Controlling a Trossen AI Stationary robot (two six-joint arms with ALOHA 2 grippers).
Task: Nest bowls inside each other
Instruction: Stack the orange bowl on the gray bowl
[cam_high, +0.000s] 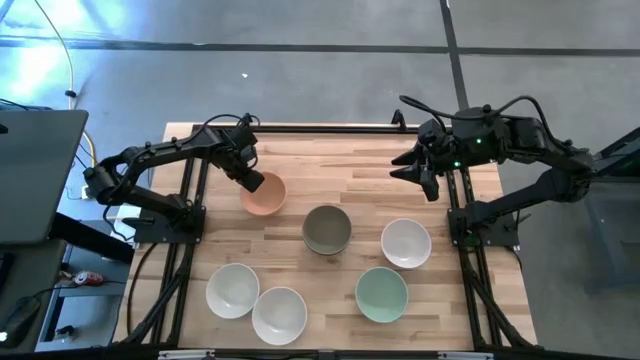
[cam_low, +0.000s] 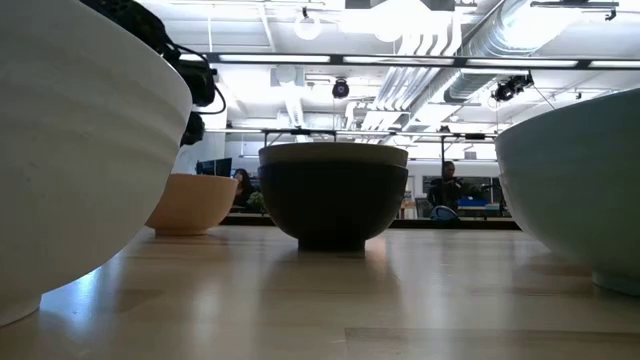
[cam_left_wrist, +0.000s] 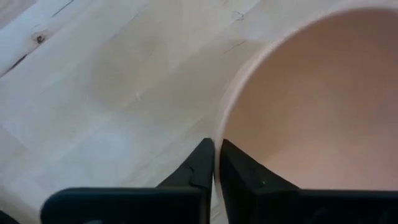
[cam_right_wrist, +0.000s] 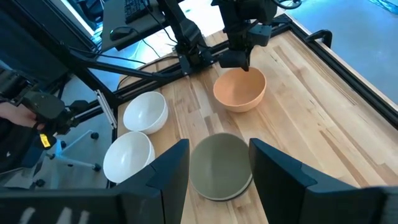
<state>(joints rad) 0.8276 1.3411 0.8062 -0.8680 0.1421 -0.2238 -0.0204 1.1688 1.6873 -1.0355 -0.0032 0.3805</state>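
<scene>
The peach-orange bowl (cam_high: 266, 196) stands on its base toward the table's far left, and my left gripper (cam_high: 251, 181) is shut on its rim. The olive-grey bowl (cam_high: 327, 229) sits nested in the black bowl (cam_low: 333, 205) at mid-table. A white bowl (cam_high: 406, 243) and the mint green bowl (cam_high: 382, 294) stand to the right. Two white bowls (cam_high: 232, 290) (cam_high: 279, 315) stand near the front edge. My right gripper (cam_high: 424, 176) hangs open above the table's far right, touching nothing. My left gripper (cam_left_wrist: 214, 158) pinches the peach-orange bowl's rim (cam_left_wrist: 219, 127) on the side toward the table's left and far edge. One finger (cam_left_wrist: 242, 171) is inside the bowl and the other (cam_left_wrist: 196, 168) outside. It comes slanting down from the far left. The bowl (cam_low: 195, 205) rests on the table.
Black frame rails run along the table's left (cam_high: 185, 250) and right (cam_high: 470, 270) sides. The wood between the peach-orange bowl and the nested pair is bare. In the low view a white bowl (cam_low: 80, 150) and a pale bowl (cam_low: 580, 190) stand close on either side.
</scene>
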